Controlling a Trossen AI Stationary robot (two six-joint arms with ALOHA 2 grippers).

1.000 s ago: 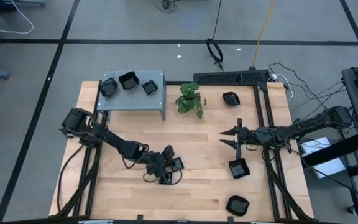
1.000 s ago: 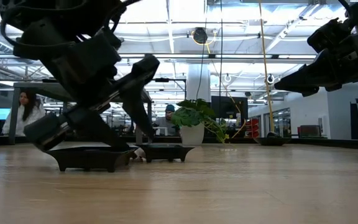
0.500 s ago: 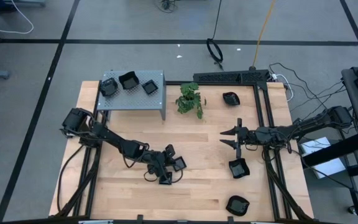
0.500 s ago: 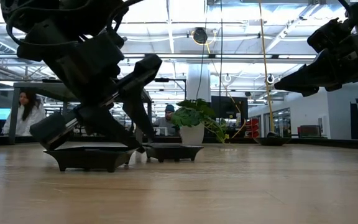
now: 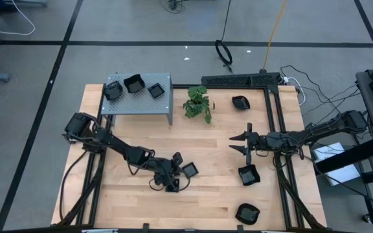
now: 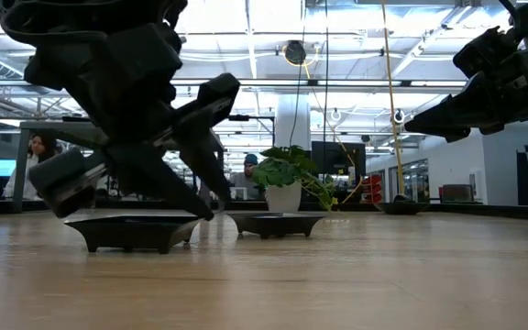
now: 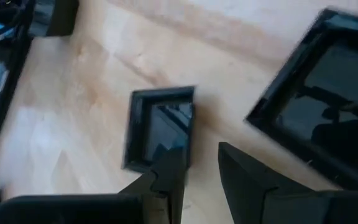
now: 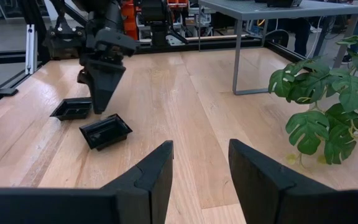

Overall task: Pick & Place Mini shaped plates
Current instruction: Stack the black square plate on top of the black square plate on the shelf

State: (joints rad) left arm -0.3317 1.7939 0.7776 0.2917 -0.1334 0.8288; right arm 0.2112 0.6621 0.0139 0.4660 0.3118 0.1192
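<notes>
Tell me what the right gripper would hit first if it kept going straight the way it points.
Probably nothing close: the right gripper, open, points across bare tabletop. Off to one side of that line sit the left gripper and two black plates, so it may pass beside them.

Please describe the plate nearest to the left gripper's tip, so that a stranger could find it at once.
Find the wooden table, then the left gripper near its front middle. Two small black plates lie at its tip; the one meant is the square plate lying free beside the fingers, toward the table's middle, not the plate under the gripper.
</notes>
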